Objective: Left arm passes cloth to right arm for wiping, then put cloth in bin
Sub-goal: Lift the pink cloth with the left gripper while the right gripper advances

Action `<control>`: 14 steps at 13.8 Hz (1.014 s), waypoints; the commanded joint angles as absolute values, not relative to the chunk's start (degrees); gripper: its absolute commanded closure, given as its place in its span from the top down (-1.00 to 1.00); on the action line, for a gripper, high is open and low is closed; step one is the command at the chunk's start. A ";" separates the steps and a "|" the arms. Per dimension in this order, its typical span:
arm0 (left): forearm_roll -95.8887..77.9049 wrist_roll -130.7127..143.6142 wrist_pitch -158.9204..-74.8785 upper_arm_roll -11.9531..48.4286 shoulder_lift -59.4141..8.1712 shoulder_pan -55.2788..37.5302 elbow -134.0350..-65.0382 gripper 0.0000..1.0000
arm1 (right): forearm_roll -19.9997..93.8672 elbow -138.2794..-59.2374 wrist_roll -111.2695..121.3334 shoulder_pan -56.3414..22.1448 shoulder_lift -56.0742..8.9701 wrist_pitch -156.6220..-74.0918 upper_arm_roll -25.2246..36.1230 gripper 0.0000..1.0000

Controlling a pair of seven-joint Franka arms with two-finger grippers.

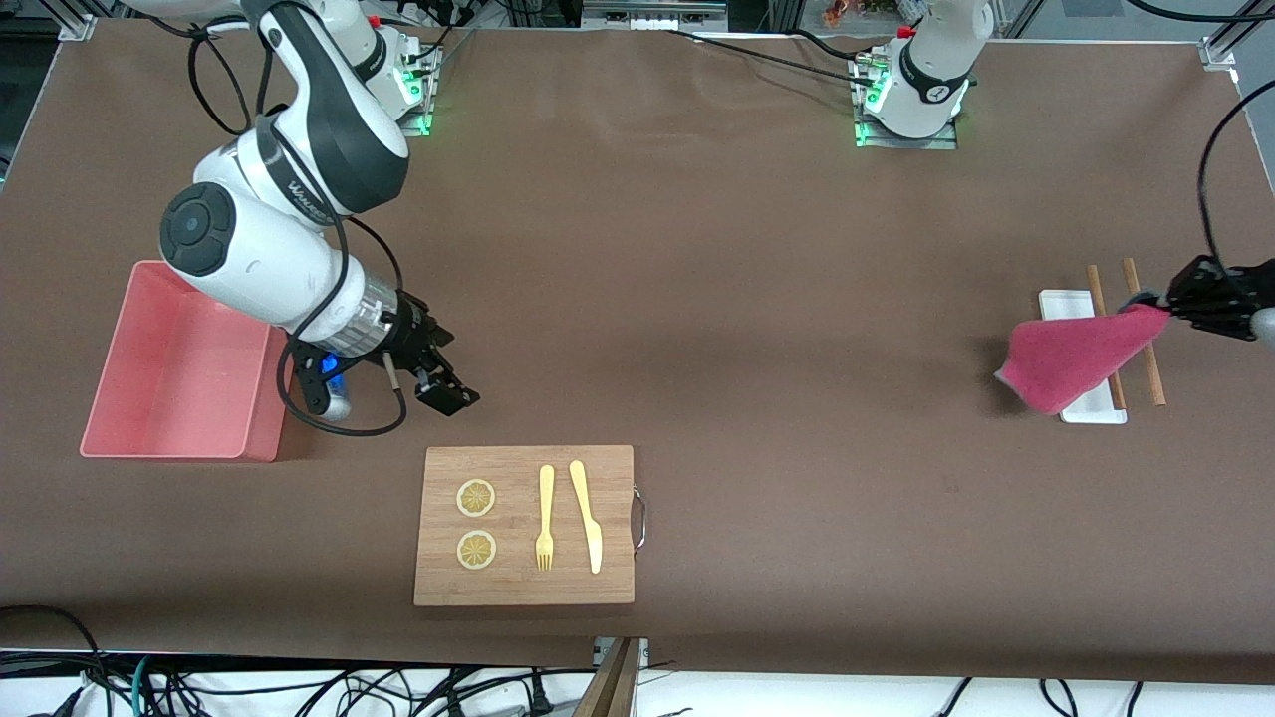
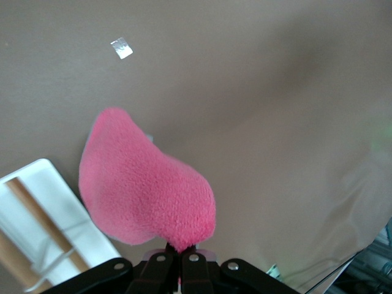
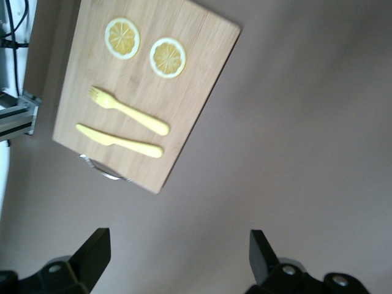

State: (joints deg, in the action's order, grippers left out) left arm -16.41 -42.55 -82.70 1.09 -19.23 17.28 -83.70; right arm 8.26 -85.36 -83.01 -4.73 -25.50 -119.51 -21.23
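Observation:
My left gripper [image 1: 1163, 307] is shut on one corner of the crimson-pink cloth [image 1: 1071, 358] and holds it in the air over a small white tray at the left arm's end of the table. In the left wrist view the cloth [image 2: 144, 184] hangs from the closed left gripper [image 2: 182, 251]. My right gripper [image 1: 438, 376] is open and empty, high over bare table between the salmon-pink bin [image 1: 169, 438] and a cutting board. Its spread fingers [image 3: 92, 248] show in the right wrist view. The bin has nothing in it.
A wooden cutting board [image 1: 608, 528] with two lemon slices [image 1: 476, 498], a yellow fork [image 1: 545, 518] and a knife [image 1: 588, 518] lies near the front camera; it also shows in the right wrist view [image 3: 190, 122]. The white tray [image 1: 1061, 302] and two chopsticks [image 1: 1146, 339] lie under the cloth.

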 commanded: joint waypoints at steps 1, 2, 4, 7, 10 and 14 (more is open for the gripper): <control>-15.91 -26.26 -82.62 2.28 -18.81 11.53 -81.30 -1.00 | 10.46 -85.17 -87.00 -5.53 -26.89 -123.56 -21.45 0.99; -16.87 -20.28 -82.79 2.72 -18.90 8.99 -81.21 -1.00 | 10.46 -85.17 -88.49 -6.23 -27.42 -125.23 -21.45 0.99; -20.90 -8.93 -84.71 2.64 -20.03 4.76 -81.21 -1.00 | 10.46 -85.08 -91.83 -8.08 -29.08 -129.35 -21.45 0.99; -23.98 6.71 -91.04 2.64 -20.39 -0.42 -81.21 -1.00 | 10.11 -85.08 -98.16 -11.68 -31.81 -136.47 -21.36 0.99; -27.42 19.29 -98.50 2.64 -21.35 -6.75 -81.38 -1.00 | 10.19 -85.17 -100.98 -13.18 -33.57 -140.00 -21.36 0.99; -29.52 38.01 -110.62 2.64 -23.29 -15.28 -81.39 -1.00 | 10.28 -84.99 -106.51 -15.81 -35.85 -148.77 -21.45 0.99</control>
State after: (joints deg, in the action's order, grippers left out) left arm -27.53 30.88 -106.17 3.34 -22.34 -12.14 -82.07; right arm 9.66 -85.39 -103.63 -14.20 -34.62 -144.89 -21.44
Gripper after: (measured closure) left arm 0.974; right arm 0.000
